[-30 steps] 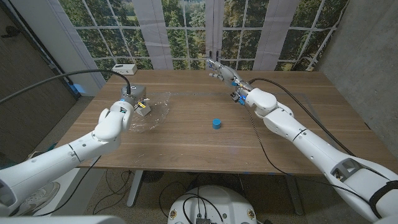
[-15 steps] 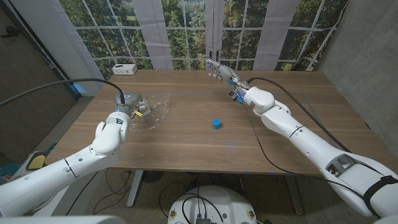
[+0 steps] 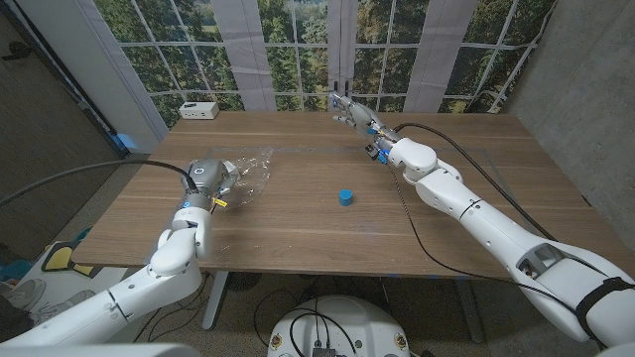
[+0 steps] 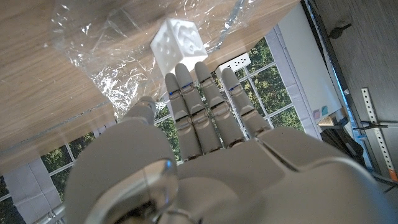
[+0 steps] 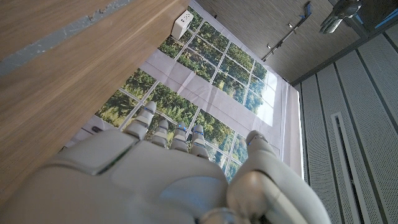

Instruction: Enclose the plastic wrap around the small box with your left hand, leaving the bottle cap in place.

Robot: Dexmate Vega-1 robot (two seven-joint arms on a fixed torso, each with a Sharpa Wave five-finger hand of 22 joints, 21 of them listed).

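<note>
Lying crumpled on the wooden table (image 3: 298, 213) toward its left side, the plastic wrap (image 3: 248, 177) was seen as a clear, wrinkled sheet. In the left wrist view the small box (image 4: 178, 40), a white cube with dimpled faces, was shown on the wrap (image 4: 118, 56), with folds of film raised around it but not closed over it. In the head view the box could not be made out behind the left hand (image 3: 210, 177).

The left hand was held at the left edge of the wrap. In the left wrist view the left hand (image 4: 199, 124) was seen with its fingers (image 4: 186, 93) straight and close together, their tips just beside the box; nothing was gripped, and whether the tips touched the box could not be told.

The bottle cap (image 3: 344, 196), blue, was seen upright near the table's middle, well apart from the wrap.

The right hand (image 3: 349, 111) was held at the far edge of the table, its fingers extended and nothing grasped. A white device (image 3: 199, 109) was seen at the far left corner.
</note>
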